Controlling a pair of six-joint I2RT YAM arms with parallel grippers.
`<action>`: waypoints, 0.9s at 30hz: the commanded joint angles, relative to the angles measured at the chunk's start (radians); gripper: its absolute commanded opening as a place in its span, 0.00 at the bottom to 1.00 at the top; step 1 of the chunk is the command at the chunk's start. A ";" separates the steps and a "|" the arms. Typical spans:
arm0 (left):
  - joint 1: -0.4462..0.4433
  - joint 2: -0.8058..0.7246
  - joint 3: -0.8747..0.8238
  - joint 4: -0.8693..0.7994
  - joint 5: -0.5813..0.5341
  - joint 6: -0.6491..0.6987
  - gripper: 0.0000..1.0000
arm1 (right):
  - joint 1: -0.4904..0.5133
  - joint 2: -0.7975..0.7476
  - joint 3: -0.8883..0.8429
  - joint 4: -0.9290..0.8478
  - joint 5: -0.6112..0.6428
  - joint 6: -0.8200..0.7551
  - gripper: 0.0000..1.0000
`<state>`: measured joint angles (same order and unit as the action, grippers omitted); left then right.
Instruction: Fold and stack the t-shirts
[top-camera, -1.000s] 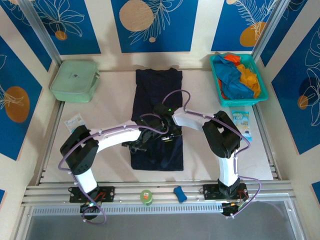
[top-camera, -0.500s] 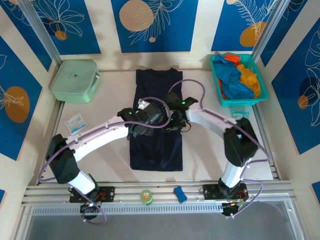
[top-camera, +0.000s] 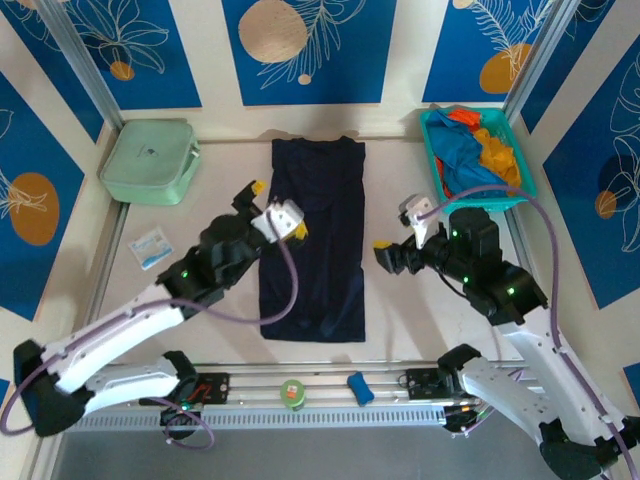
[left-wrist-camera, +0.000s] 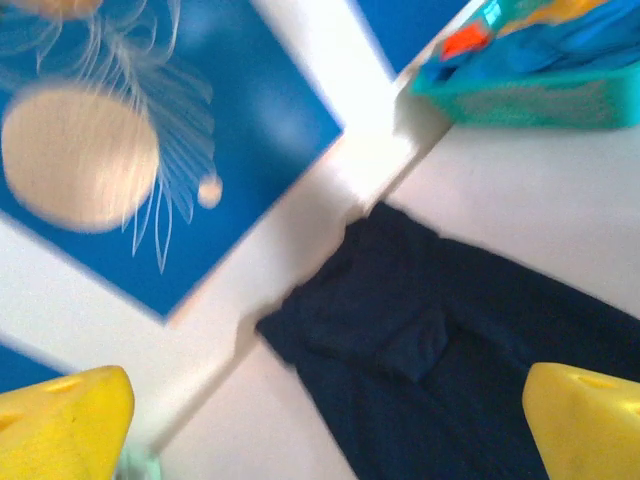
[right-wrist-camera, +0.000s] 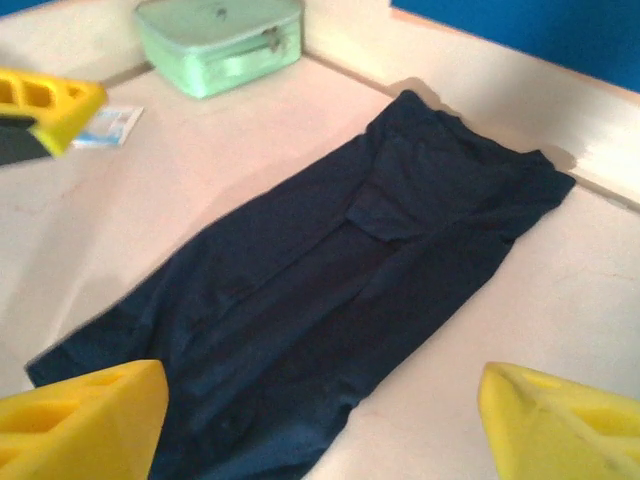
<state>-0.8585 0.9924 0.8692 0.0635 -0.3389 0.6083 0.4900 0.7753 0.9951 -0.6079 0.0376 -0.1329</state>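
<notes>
A dark navy t-shirt (top-camera: 315, 240) lies flat in the middle of the table, folded lengthwise into a long narrow strip. My left gripper (top-camera: 278, 209) hangs open over its left edge, its yellow fingertips (left-wrist-camera: 62, 420) wide apart above the shirt's (left-wrist-camera: 450, 370) far end. To the right of the strip my right gripper (top-camera: 396, 232) is also open, and it looks across the shirt (right-wrist-camera: 350, 290) with nothing between its fingertips (right-wrist-camera: 560, 420). Bright blue (top-camera: 465, 160), orange (top-camera: 500, 150) and red (top-camera: 462, 117) t-shirts lie bunched in the teal basket (top-camera: 520, 195).
A pale green box (top-camera: 150, 160) stands at the back left. One small packet (top-camera: 150, 245) lies left of the shirt, another (top-camera: 485, 245) in front of the basket. A green tape roll (top-camera: 292, 393) and a blue object (top-camera: 360, 388) rest on the near rail.
Both arms have drawn back from the middle of the navy shirt, left arm upward, right arm to the right. Both grippers have opened and let the cloth go.
</notes>
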 joint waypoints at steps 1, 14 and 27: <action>0.018 -0.029 -0.050 0.110 0.275 0.429 1.00 | 0.033 0.036 -0.047 -0.096 -0.142 -0.275 0.87; 0.001 -0.050 -0.068 -0.782 0.313 0.642 0.86 | 0.486 0.224 -0.270 -0.270 0.106 -0.658 0.82; -0.007 -0.078 -0.204 -0.789 0.404 0.677 0.99 | 0.593 0.508 -0.322 -0.085 0.200 -0.637 0.56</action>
<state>-0.8566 0.9180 0.6827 -0.7002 0.0086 1.2469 1.0763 1.2613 0.6907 -0.7448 0.2146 -0.7601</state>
